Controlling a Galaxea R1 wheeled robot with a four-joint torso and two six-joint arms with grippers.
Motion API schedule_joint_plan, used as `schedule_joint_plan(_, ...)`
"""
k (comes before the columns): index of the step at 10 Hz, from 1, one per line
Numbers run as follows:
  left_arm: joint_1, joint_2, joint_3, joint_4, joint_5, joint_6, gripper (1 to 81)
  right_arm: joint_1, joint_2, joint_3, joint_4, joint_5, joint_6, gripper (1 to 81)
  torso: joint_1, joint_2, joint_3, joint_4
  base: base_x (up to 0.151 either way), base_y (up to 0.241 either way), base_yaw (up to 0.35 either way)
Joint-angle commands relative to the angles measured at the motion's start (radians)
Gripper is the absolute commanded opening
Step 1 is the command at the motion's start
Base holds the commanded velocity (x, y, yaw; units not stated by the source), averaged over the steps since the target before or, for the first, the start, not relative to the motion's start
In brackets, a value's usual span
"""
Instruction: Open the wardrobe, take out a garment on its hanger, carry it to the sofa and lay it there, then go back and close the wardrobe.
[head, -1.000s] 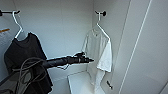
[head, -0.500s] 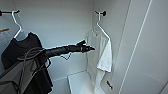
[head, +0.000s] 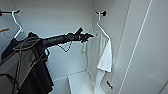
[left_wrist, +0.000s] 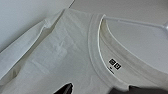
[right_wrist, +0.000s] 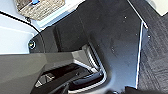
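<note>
Inside the open wardrobe (head: 62, 17), white walls all round, with a black hook (head: 103, 12) on the right inner wall. Hanging from that hook, the hanger (head: 101, 23), thin and white, bearing the garment (head: 100, 53), a white short-sleeved shirt drooping long and loose toward the wardrobe floor. Reaching in from the left of the head view, the left arm (head: 57, 40), dark and cabled, stretched level toward the shirt's collar. At its end the left gripper (head: 85, 36), up against the near shoulder and collar of the garment; fingers open. Seen close from the left wrist, the garment's ribbed neckband (left_wrist: 93, 50) and a small dark label (left_wrist: 114, 64) inside the collar, with a white hanger arm (left_wrist: 135, 22) crossing the neck opening. On the far left of the wardrobe, a second white hanger (head: 16, 21) on a black rail, carrying a black shirt (head: 7, 48) partly hidden behind the robot's body. Beside the garment on the right, an opened wardrobe door (head: 145, 50), plain and white. From the right wrist, dark robot parts above grey carpet (right_wrist: 155, 55); right gripper open.
</note>
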Motion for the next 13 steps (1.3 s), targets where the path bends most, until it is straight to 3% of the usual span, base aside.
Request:
schedule_joint_plan(1, -0.280, 0.029, -0.074, -0.109, -0.020, -0.007, 81.1, 0.028, 0.005, 0.003, 0.010, -0.055, 0.002, 81.1, 0.000, 0.000, 0.000, 0.000, 0.000, 0.000, 0.000)
schedule_joint_plan(5, -0.341, 0.052, -0.124, -0.258, -0.035, -0.015, 81.1, 0.025, 0.005, -0.006, 0.012, -0.035, 0.002, 81.1, 0.000, 0.000, 0.000, 0.000, 0.000, 0.000, 0.000)
schedule_joint_plan(7, -0.341, 0.080, -0.136, -0.279, -0.062, -0.016, 81.1, 0.019, 0.005, -0.012, 0.012, -0.034, 0.002, 81.1, 0.000, 0.000, 0.000, 0.000, 0.000, 0.000, 0.000)
schedule_joint_plan(10, -0.315, 0.109, -0.050, -0.288, -0.213, -0.016, 81.1, 0.019, 0.005, -0.012, 0.013, -0.034, 0.002, 81.1, 0.000, 0.000, 0.000, 0.000, 0.000, 0.000, 0.000)
schedule_joint_plan(13, -0.300, 0.131, -0.027, -0.321, -0.250, -0.018, 81.1, 0.020, 0.008, -0.012, 0.012, -0.034, 0.002, 81.1, 0.000, 0.000, 0.000, 0.000, 0.000, 0.000, 0.000)
